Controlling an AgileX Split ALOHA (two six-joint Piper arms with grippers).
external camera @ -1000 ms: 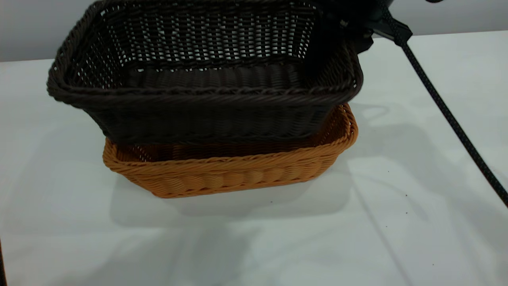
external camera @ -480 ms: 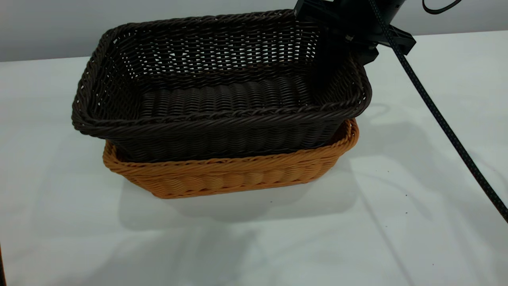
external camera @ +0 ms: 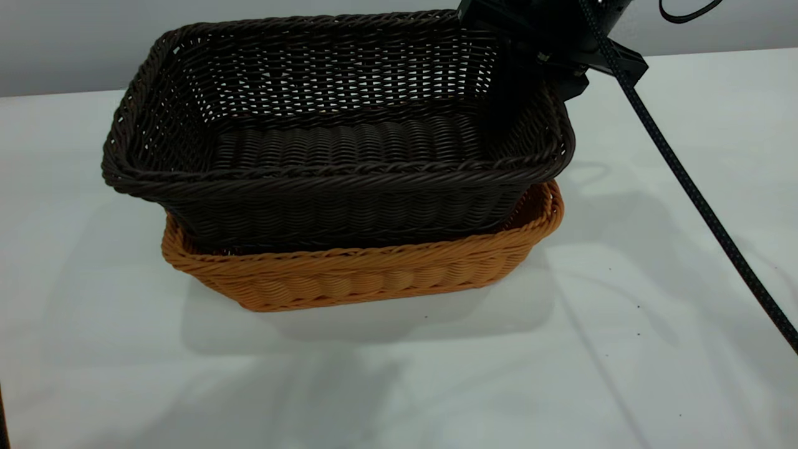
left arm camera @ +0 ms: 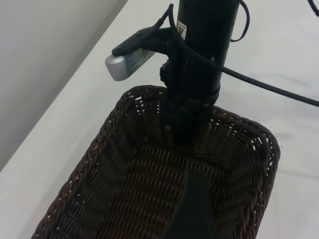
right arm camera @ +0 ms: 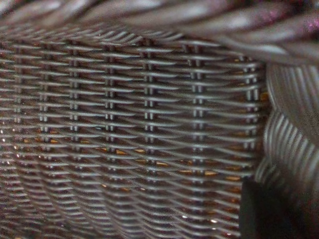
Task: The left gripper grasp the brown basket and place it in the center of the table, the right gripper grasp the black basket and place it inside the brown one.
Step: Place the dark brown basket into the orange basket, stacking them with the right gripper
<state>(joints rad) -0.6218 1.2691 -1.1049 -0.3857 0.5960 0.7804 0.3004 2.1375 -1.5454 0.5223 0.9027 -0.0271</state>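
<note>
Gripping black basket (external camera: pixel 336 149) rim, right gripper (external camera: pixel 530 68), over brown basket (external camera: pixel 349 277)

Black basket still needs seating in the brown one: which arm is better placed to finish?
Right. The right gripper is at the black basket's right end wall, holding it partly nested in the brown basket. The left gripper only shows in its wrist view, above the far end.
</note>
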